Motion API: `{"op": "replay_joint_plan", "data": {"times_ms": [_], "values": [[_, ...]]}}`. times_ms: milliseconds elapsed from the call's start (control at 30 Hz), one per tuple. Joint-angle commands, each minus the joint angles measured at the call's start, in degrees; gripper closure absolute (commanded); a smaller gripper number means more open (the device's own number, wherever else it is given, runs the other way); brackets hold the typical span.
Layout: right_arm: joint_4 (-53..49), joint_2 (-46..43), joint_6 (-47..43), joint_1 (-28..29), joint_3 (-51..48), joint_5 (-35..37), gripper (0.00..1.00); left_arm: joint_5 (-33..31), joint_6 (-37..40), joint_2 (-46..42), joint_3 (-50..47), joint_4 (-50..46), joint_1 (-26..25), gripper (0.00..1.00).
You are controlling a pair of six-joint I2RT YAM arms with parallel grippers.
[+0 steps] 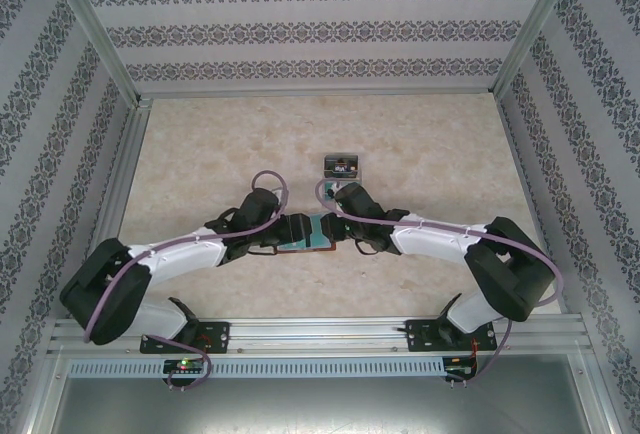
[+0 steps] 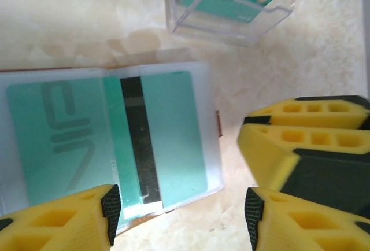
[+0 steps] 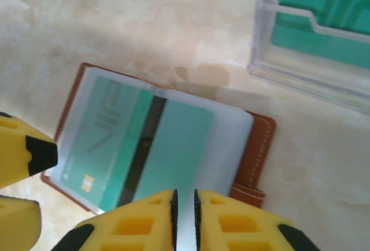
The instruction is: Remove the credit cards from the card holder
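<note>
The card holder [image 1: 305, 233] lies open on the table between both grippers, its brown leather cover [image 3: 258, 147] under clear sleeves. One sleeve holds a green card face up [image 2: 55, 138]; beside it is a green card [image 2: 170, 132] showing its black stripe. In the right wrist view the same cards [image 3: 167, 147] lie in the sleeves. My right gripper [image 3: 185, 205] is slightly open over the edge of the clear sleeve [image 3: 228, 141]. My left gripper [image 2: 180, 213] hangs open over the holder's near corner, one finger [image 2: 110, 205] above the sleeve. The right gripper's fingers [image 2: 289, 147] sit just beside it.
A clear plastic box [image 1: 341, 165] holding green cards stands just behind the holder, also seen as the box [image 2: 231, 2] and the box [image 3: 315, 43] in the wrist views. Marbled beige tabletop surrounds it, fenced by aluminium rails and patterned walls.
</note>
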Motion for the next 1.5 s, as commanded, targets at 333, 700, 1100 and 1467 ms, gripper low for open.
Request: {"op": "replay_joint_plan", "data": {"times_ms": [333,700,1100,1467], "values": [[1.9,8.7,8.7,1.0,6.9,-10.7,0.68,1.5,3.4,-0.1,-3.5,-1.7,6.2,0.79],[1.5,13.5,11.9,1.1,8.9,-12.4,0.68,3.1,3.5,6.6,-4.8,2.9,7.0,0.79],[0.6,15.8,12.8,1.1,9.5,-12.8,0.69,3.5,2.5,8.1,-7.0,4.9,7.1,0.8],[3.2,16.5,15.0,0.8,8.6,-14.9,0.81,4.6,1.9,7.7,-7.1,5.5,7.1,0.8]]}}
